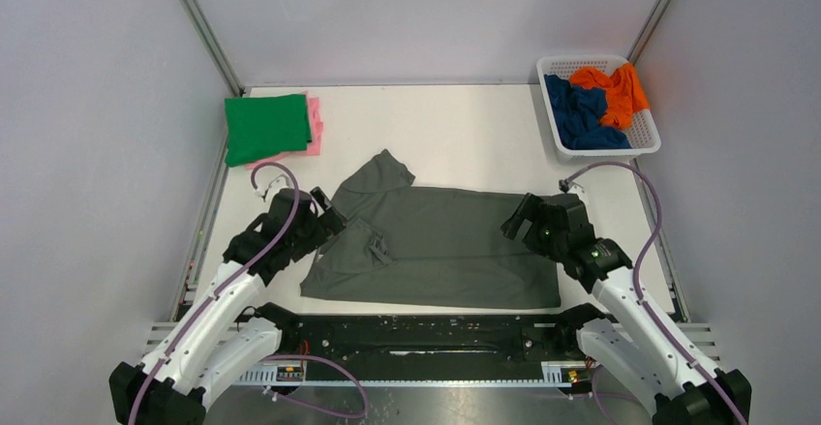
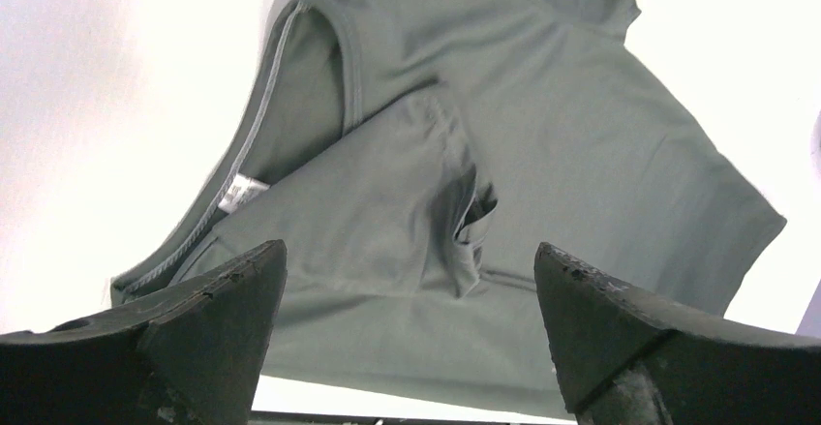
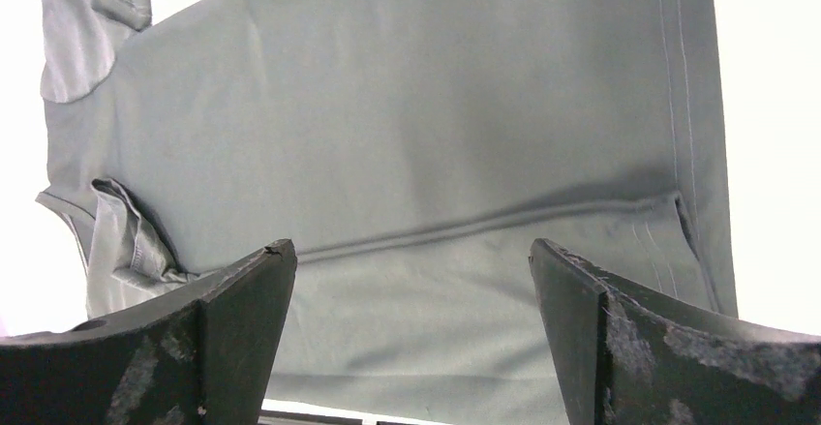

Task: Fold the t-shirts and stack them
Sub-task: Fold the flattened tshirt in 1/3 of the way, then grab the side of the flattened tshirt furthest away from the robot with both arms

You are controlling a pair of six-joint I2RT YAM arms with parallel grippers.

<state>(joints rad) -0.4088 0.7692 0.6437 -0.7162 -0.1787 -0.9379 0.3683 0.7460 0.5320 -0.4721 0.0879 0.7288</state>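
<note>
Lying in the middle of the table, the dark grey t-shirt is half folded, one sleeve sticking out. The left gripper and right gripper hover over its ends, both wide open, empty. Next, probably, that sleeve needs folding in.

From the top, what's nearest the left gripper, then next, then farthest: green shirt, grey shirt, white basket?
1. Grey shirt, right beside the left gripper.
2. Green shirt, back left.
3. White basket, back right corner.
</note>
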